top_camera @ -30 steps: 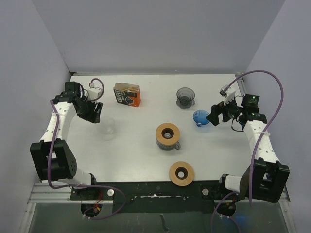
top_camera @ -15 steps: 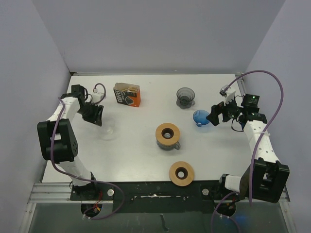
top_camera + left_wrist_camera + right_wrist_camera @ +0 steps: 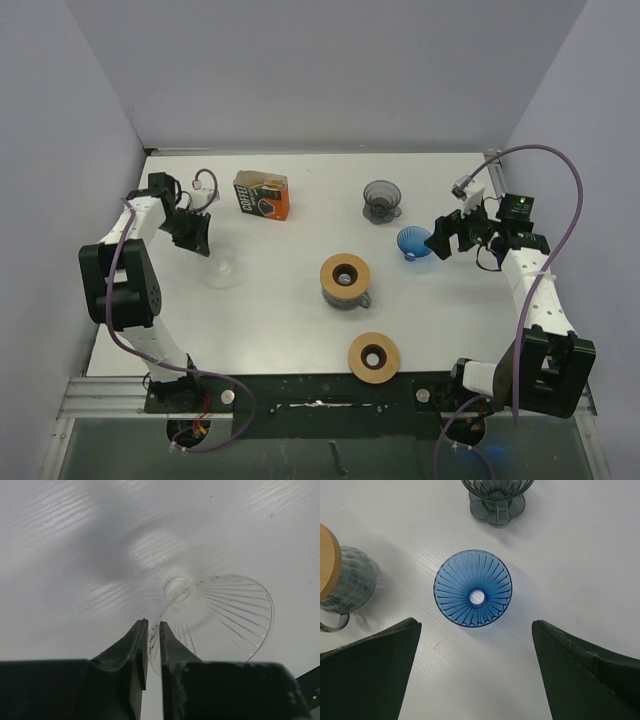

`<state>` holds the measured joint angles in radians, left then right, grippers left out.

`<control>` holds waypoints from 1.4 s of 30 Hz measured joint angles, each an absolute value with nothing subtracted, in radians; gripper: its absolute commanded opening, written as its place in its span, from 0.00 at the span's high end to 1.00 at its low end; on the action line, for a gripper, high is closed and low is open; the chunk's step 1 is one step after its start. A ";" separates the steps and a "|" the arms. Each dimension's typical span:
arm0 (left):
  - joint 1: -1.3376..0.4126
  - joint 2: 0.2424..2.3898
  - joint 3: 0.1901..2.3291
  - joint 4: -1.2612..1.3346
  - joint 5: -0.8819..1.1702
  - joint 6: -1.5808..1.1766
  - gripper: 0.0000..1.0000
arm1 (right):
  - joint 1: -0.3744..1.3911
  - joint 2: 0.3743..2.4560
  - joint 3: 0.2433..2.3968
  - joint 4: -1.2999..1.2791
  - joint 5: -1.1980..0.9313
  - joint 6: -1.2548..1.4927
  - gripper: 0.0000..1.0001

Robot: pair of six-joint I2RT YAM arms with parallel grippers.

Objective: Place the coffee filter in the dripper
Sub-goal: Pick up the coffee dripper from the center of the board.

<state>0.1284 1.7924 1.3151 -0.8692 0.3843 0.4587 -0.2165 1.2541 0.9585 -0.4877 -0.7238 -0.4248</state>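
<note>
Left gripper: you have its fingers drawn narrow, pinching the rim of the clear dripper.
Clear dripper: ribbed and see-through, on the left side of the table, close to the left arm.
Right gripper: spread wide, hovering over the blue dripper and holding nothing.
Grey dripper: upright, just behind the blue one.
Box: orange and dark, at the back; you can read "COFFEE" on it, the finer print is blurred.
Tan ring: on a ribbed glass jug at the centre.
Second tan ring: flat, near the front edge.
</note>
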 measured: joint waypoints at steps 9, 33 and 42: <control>0.121 1.797 1.399 -0.921 0.456 0.450 1.00 | -0.216 1.254 0.957 -0.488 -0.717 -0.432 0.02; -0.201 1.687 1.687 -1.147 0.528 0.373 1.00 | -0.187 1.229 0.996 -0.557 -0.736 -0.467 0.02; -0.389 1.739 1.851 -1.178 0.599 0.318 1.00 | 0.003 1.249 1.212 -0.729 -0.734 -0.518 0.02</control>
